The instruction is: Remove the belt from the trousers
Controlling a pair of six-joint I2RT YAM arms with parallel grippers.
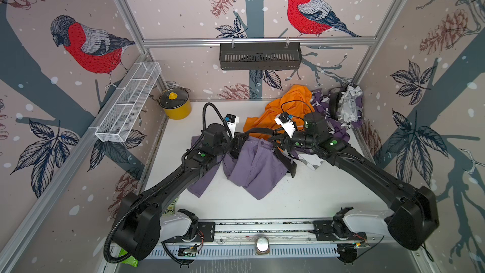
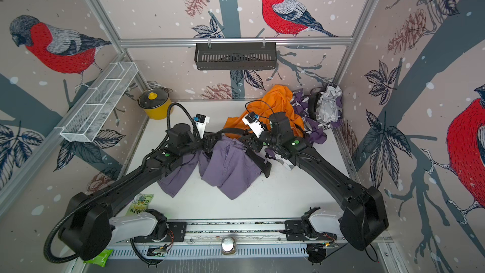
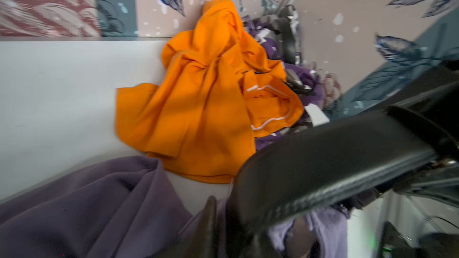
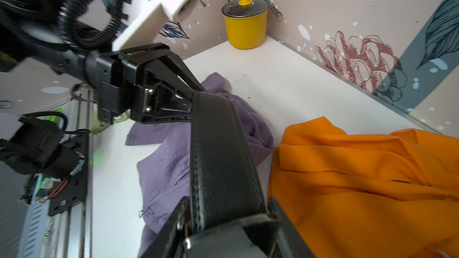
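Tabletop (image 1: 301, 198), 1: white, walled on three sides, with a rail along 6 o'clock. Bare surface runs from 4 to 8 o'clock, between the trousers and the rail.
Arms, 2: they reach in from 7 and 5 o'clock and meet at centre.
Baskets, 2: wire (image 1: 128, 103) on the 9 o'clock wall, black (image 1: 259, 56) on the 12 o'clock rail.
Trousers (image 1: 257, 166), 1: purple, crumpled at centre.
Orange garment (image 1: 283, 111), 1: at 12 to 1 o'clock, its edge just beside the trousers.
Pot (image 1: 177, 106), 1: yellow, lidded, in the 11 o'clock corner.
Belt (image 4: 218, 157), 1: black, raised over the trousers and strung between the pincers.
Pincers, 2: right pincer (image 4: 227, 219) clamps the belt near its buckle. Left pincer (image 4: 197, 103) has its fingers partly spread about the belt's end; whether it grips cannot be told.
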